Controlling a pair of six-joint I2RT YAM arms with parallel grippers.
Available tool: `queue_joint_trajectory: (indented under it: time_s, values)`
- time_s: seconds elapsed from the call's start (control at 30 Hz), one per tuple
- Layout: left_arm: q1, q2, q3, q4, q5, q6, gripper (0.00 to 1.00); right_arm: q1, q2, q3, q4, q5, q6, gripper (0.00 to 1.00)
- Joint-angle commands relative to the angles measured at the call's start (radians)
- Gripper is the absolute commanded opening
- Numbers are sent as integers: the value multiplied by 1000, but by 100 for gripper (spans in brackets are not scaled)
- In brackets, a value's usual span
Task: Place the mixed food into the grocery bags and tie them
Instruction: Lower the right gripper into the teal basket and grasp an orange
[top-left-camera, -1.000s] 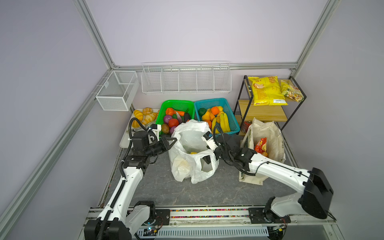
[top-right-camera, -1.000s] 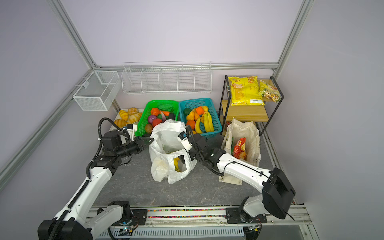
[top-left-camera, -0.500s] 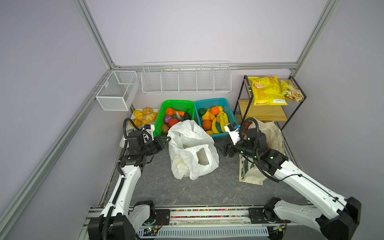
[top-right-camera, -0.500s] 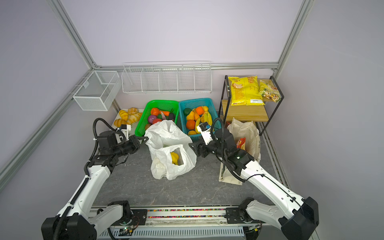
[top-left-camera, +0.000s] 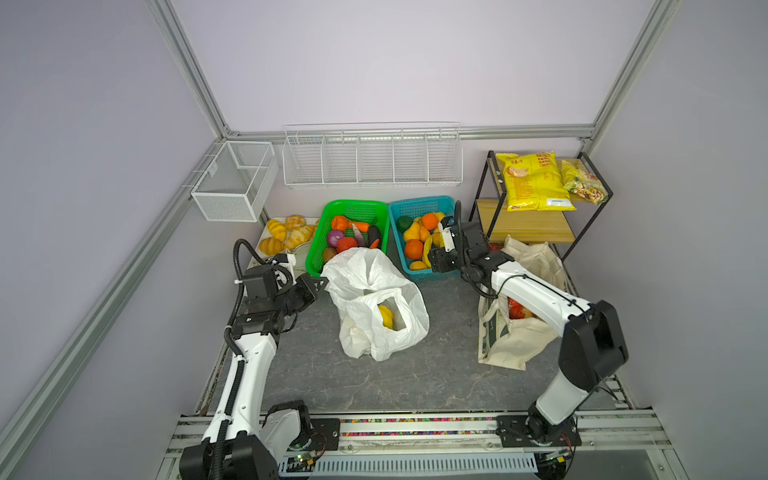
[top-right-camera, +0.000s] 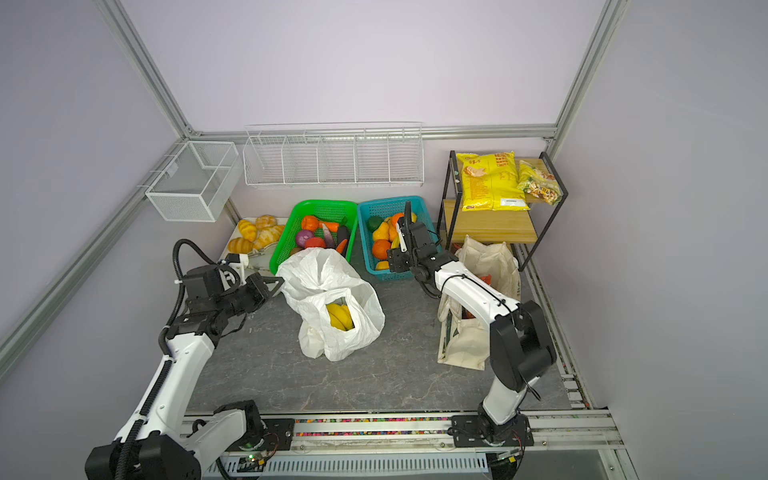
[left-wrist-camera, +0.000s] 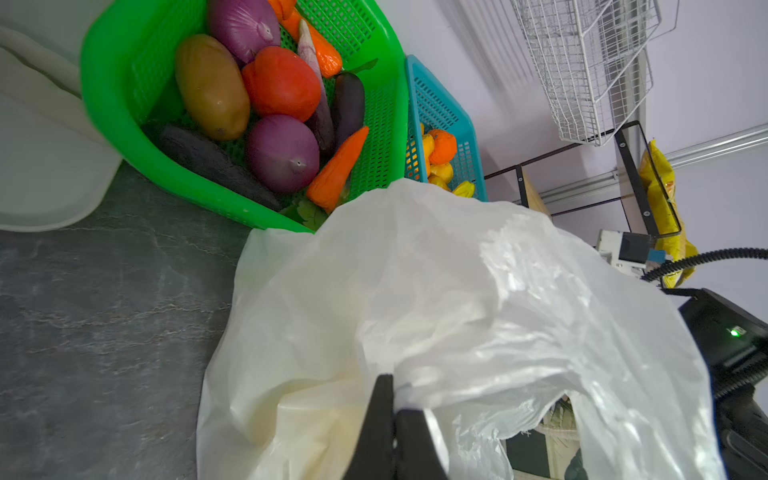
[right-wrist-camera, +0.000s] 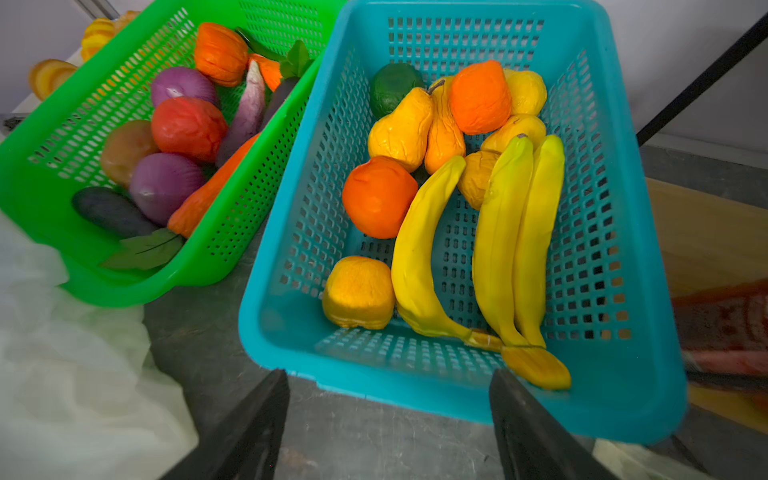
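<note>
White crinkly film is pinched between the pressed-together jaws of your left gripper (left-wrist-camera: 392, 419). It holds the left edge of the plastic bag (top-left-camera: 374, 299), with the forearm raised and the wrist levelled towards the bag. A yellow toy banana (top-right-camera: 338, 316) lies inside that bag and shows through the loop handle.

Right of the bag and well apart, the canvas tote (top-left-camera: 519, 340) slumps with a red snack packet (top-left-camera: 515, 308) in its mouth. Your right arm arches over the tote, elbow high. Behind and right of the bag, your right gripper (right-wrist-camera: 388, 376) hovers spread wide and empty at the near rim of the teal basket (right-wrist-camera: 623, 291). In that basket you can count three bananas (right-wrist-camera: 419, 249), two round orange fruits (right-wrist-camera: 378, 197) and two pears (right-wrist-camera: 401, 129). Two baskets stand behind the bag, the green basket (top-left-camera: 353, 205) just behind it.

A second ago your right gripper was at the bag's mouth. It has since swung away to the teal basket, while the left has kept its pinch.
</note>
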Motion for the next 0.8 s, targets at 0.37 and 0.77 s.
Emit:
queue_joint_trajectory:
  time_s: [0.37,0.77]
  values:
    - [8,-7,-21,36,-16,-11,0,-16,438,415,-42,-101,-1,69]
    - [8,-7,-24,64,13,-22,0,-41,643,654,-127,-128,-27,74]
